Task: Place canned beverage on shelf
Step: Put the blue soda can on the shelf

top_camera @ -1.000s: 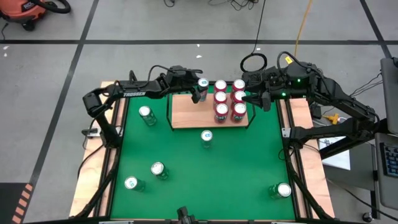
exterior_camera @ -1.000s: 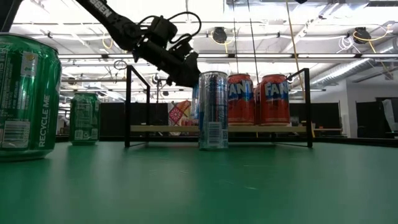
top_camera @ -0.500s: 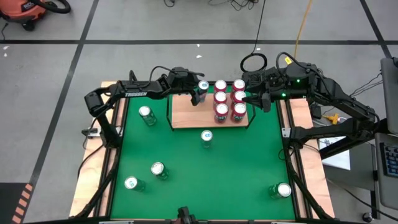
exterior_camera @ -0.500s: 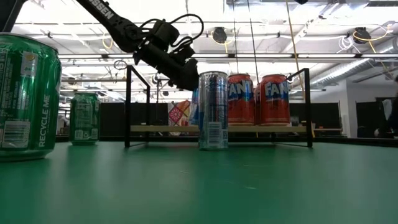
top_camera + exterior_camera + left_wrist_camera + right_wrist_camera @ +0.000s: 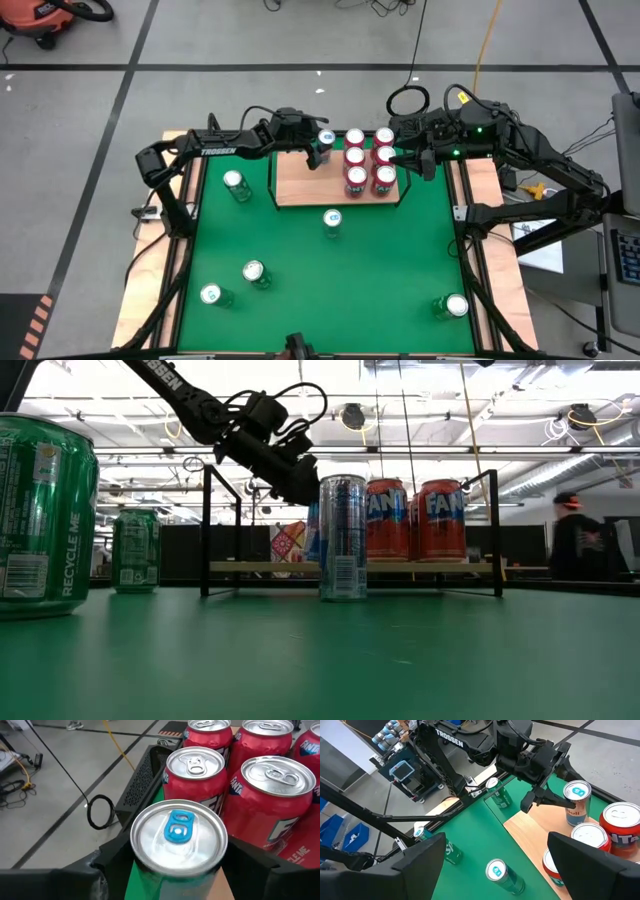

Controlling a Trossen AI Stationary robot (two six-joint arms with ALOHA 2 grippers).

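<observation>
The shelf [image 5: 300, 185], a light-wood board with a black rail, stands at the table's far middle. Several red cans [image 5: 370, 158] stand on its right half. A silver canned beverage with a blue tab [image 5: 178, 840] stands upright on the board [image 5: 530, 827] to their left. My left gripper [image 5: 320, 150] reaches in from the left, open; its fingers [image 5: 112, 857] stand on either side of this can, a thin gap showing at each side. My right gripper [image 5: 425, 165] hangs open above the shelf's right end, holding nothing.
Several green cans [image 5: 236, 185] stand on the green table [image 5: 400, 260], at its left and near its right front corner. A second blue-tab can [image 5: 332, 218] stands just in front of the shelf. A person [image 5: 575, 545] shows in the room behind.
My left gripper has moved down a little, lowering the blue-tab can onto the shelf, and has opened a little.
</observation>
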